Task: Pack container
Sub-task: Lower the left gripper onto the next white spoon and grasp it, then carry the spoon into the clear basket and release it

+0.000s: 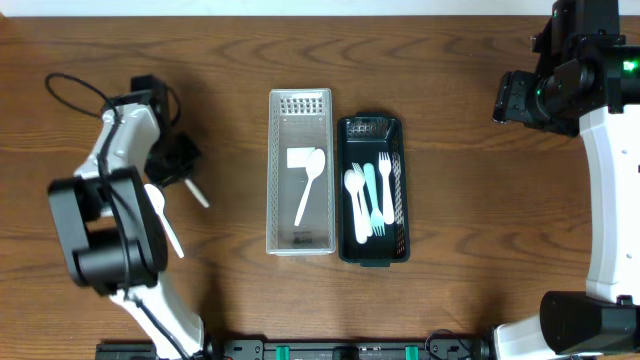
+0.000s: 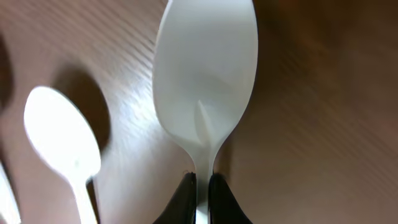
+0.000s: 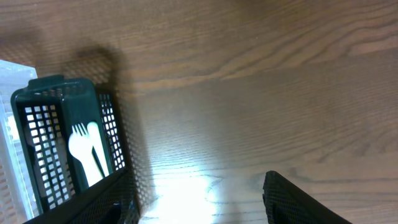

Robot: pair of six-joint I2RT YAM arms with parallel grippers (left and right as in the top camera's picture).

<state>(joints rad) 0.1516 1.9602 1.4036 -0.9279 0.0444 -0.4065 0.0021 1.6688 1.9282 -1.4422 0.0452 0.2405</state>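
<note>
My left gripper (image 1: 178,163) is shut on the neck of a white plastic spoon (image 2: 205,68), whose handle sticks out in the overhead view (image 1: 197,192). In the left wrist view the jaws (image 2: 202,190) pinch the spoon just below its bowl. A second white spoon (image 1: 162,215) lies on the table beside it and also shows in the left wrist view (image 2: 62,140). A clear basket (image 1: 277,170) holds one white spoon (image 1: 310,180). A dark green basket (image 1: 345,190) holds white and teal forks (image 1: 372,195). My right gripper (image 3: 199,199) is open and empty, right of the green basket (image 3: 56,112).
The wooden table (image 1: 480,220) spreads around both baskets. A black cable (image 1: 70,90) loops at the far left by the left arm. The right arm's body (image 1: 610,170) stands along the right edge.
</note>
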